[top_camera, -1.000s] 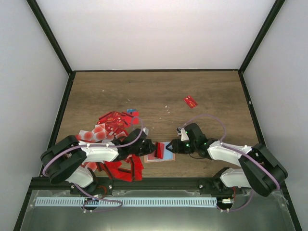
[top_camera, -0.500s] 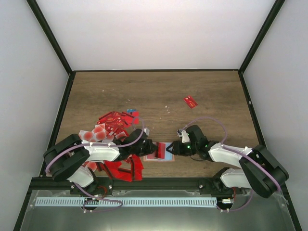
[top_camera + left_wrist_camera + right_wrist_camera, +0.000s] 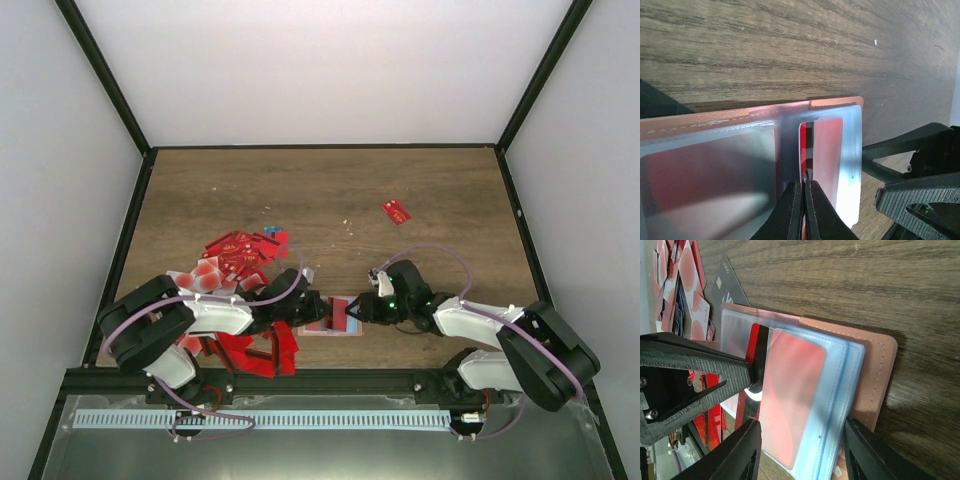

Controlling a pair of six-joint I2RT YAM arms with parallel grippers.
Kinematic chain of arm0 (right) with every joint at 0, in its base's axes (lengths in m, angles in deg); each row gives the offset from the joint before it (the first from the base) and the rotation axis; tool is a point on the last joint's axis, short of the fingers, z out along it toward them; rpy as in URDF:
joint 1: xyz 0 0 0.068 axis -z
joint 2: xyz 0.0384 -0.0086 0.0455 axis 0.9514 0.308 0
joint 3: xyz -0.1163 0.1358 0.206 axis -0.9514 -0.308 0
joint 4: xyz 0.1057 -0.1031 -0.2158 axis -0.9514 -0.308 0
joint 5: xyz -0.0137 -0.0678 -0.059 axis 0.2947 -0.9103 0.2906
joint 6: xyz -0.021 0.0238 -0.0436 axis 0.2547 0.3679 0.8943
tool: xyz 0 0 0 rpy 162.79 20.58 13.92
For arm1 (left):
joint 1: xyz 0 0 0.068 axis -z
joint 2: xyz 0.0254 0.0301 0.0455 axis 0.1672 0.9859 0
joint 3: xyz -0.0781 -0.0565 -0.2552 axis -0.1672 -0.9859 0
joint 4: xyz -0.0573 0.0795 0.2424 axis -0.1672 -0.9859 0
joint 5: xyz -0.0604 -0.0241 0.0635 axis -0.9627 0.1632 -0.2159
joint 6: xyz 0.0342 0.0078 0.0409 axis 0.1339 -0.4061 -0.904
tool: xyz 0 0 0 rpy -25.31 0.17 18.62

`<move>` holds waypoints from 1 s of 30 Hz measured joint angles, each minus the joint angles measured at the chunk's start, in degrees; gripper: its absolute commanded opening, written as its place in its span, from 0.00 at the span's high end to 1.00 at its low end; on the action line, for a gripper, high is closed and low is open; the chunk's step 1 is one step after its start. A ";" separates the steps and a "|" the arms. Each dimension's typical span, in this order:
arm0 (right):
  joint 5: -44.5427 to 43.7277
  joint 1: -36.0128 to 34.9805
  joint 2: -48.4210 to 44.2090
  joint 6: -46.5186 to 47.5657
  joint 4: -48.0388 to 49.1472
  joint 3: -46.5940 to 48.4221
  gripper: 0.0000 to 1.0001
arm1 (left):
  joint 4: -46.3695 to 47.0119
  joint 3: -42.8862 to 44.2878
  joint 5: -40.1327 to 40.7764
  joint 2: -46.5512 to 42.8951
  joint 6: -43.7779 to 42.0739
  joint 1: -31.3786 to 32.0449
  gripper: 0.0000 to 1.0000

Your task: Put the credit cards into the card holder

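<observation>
Heap of red and pink-white cards (image 3: pixel 235 255) at the left of the wooden counter (image 3: pixel 330 190), some under the left arm. Just right of the heap, left gripper (image 3: pixel 803 185), jaws pressed together, pinching the edge of one red card with a black stripe (image 3: pixel 753 352). Held card nearly flat, its far end already inside a clear blue sleeve (image 3: pixel 840 370) of the holder (image 3: pixel 875 370). Holder lying open and flat on the counter near its front edge, between the two arms, salmon cover underneath, sleeves on top. Another red card (image 3: pixel 790 390) seen through the sleeve next to the held one. On the holder's right side, right gripper (image 3: pixel 802 435), jaws spread, one finger at each side of the sleeves, tips at the holder's edge. Farther right and toward the back, well apart from everything else, single red card (image 3: pixel 396 211) lying flat.
</observation>
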 measured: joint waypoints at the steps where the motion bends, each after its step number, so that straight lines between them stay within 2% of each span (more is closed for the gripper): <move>1: 0.02 0.00 0.00 0.00 0.00 0.00 0.53 | 0.13 0.00 0.02 0.09 0.37 0.13 0.96; 30: 0.83 0.02 -1.31 -2.54 1.53 -1.92 0.54 | 2.82 0.59 3.72 3.28 9.75 3.74 0.96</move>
